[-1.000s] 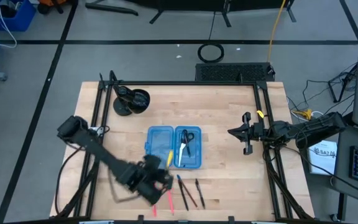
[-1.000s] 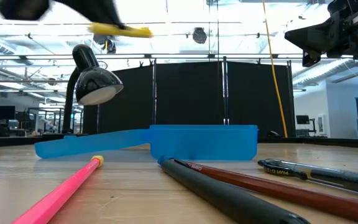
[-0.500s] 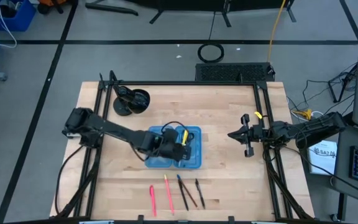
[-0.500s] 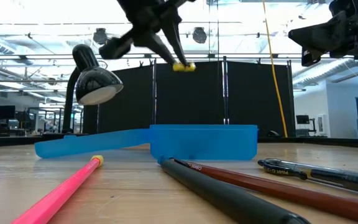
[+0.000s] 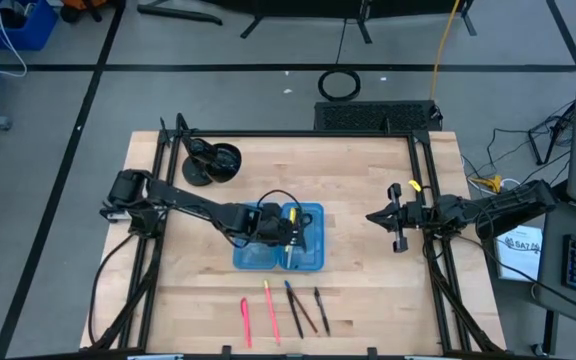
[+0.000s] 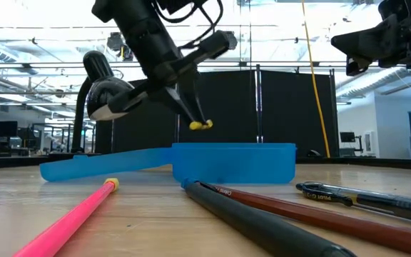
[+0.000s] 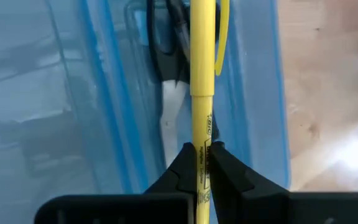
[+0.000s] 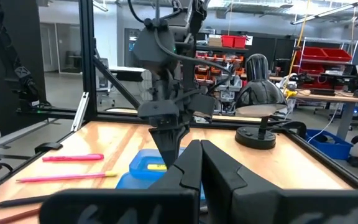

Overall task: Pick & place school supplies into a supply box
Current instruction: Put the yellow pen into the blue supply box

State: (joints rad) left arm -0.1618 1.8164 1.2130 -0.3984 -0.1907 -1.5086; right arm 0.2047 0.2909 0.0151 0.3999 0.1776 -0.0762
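Note:
The supply box [image 5: 264, 243] is a translucent blue case lying open mid-table, also seen in the low view [image 6: 234, 163]. Black-handled scissors [image 7: 166, 59] lie in its right half. My left gripper [image 5: 286, 228] hangs over that half, shut on a yellow pen [image 7: 202, 74]. Several more pens and pencils [image 5: 286, 308] lie in a row on the wood near the table's near edge: pink, pink-red, blue, dark. My right gripper [image 5: 394, 216] waits shut above the table's right side, holding nothing. My left gripper pinches the yellow pen's barrel [image 7: 201, 152] between its two fingertips [image 7: 182, 168]. The fingers slant down from above and from the table's left [image 6: 188, 107]. The pen runs on ahead of them, capped end away, lifted clear just above the box's right half.
A black desk lamp [image 5: 211, 162] stands at the table's far left corner. A black frame rail [image 5: 420, 200] runs along the table's edges. Bare wood lies between the box and my right gripper. The floor pens [image 6: 262, 227] lie close before the low camera.
My left gripper has carried the yellow pen from the near part of the table, by the row of pens, toward the far edge and right to above the box. It has turned about on the way, then lowered toward the box's right half. It has stayed shut on the pen.

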